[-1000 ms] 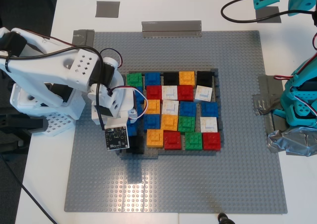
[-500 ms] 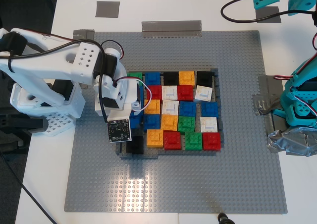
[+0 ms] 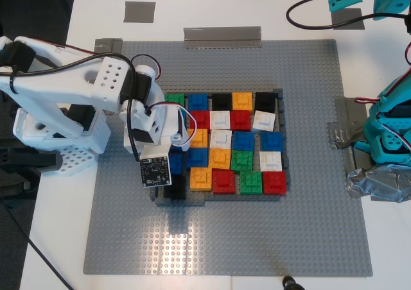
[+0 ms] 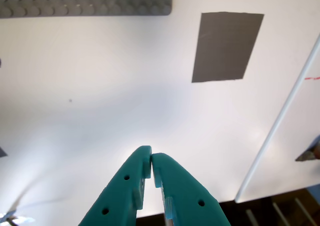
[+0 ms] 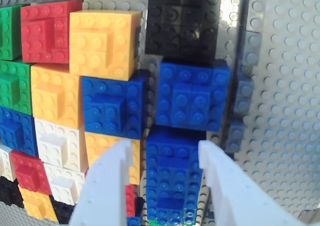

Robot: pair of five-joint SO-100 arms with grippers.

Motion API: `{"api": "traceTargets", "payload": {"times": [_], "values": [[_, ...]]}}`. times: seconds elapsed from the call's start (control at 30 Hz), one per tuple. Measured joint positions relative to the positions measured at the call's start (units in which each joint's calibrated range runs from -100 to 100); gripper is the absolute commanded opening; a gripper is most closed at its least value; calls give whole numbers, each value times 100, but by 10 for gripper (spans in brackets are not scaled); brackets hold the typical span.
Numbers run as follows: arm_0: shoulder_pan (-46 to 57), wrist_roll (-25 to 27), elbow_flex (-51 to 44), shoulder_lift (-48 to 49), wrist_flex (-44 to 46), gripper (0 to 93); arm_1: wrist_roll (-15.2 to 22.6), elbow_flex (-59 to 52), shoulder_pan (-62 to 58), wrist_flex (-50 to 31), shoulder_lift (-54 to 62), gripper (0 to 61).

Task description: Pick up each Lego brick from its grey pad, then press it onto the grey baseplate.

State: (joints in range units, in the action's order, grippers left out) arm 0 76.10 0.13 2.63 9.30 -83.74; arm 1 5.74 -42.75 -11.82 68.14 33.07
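Note:
Many Lego bricks (image 3: 231,142) in blue, red, green, orange, white and black sit packed in a block on the grey baseplate (image 3: 257,238). My second gripper (image 5: 165,161), white, is open, with its fingers on either side of a blue brick (image 5: 172,181) in the block's column nearest the exterior view's left. In that view the wrist (image 3: 157,133) hides this brick. On its near side stand another blue brick (image 5: 192,93) and a black brick (image 5: 182,21). My first gripper (image 4: 151,158), teal, is shut and empty above the white table near a grey pad (image 4: 227,46), which has no brick on it.
A thin dark grey frame (image 5: 245,86) edges the block. A lighter grey strip (image 3: 222,36) lies at the baseplate's far edge. A second grey pad (image 3: 139,11) lies at the far left of the exterior view. A silver tape wad (image 3: 379,184) and the teal arm base (image 3: 388,129) stand at its right.
The white arm's wrist has moved only slightly, mostly sideways toward the block. In the last half second it hardly moved.

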Motion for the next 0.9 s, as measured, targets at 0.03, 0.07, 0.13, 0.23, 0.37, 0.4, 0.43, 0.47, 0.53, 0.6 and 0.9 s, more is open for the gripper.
{"api": "traceTargets", "payload": {"times": [0.03,0.07,0.13,0.23,0.37,0.4,0.43,0.47,0.53,0.6,0.9], "values": [[0,0,0,0,0,0,15,0,-9,0,0,176],[0,0,0,0,0,0,20,10,-9,32,0,175],[0,0,0,0,0,0,20,145,0,177,0,168],[0,0,0,0,0,0,-10,503,100,451,0,105],[0,0,0,0,0,0,-103,1228,536,1014,0,24],[0,0,0,0,0,0,-142,1412,664,1191,0,13],[0,0,0,0,0,0,-186,1605,818,1376,0,2],[0,0,0,0,0,0,-225,1789,991,1585,0,2],[0,0,0,0,0,0,-303,2012,1345,1923,0,2],[0,0,0,0,0,0,-396,2089,1709,2164,0,2],[0,0,0,0,0,0,-826,1654,2909,2019,0,2]]}}
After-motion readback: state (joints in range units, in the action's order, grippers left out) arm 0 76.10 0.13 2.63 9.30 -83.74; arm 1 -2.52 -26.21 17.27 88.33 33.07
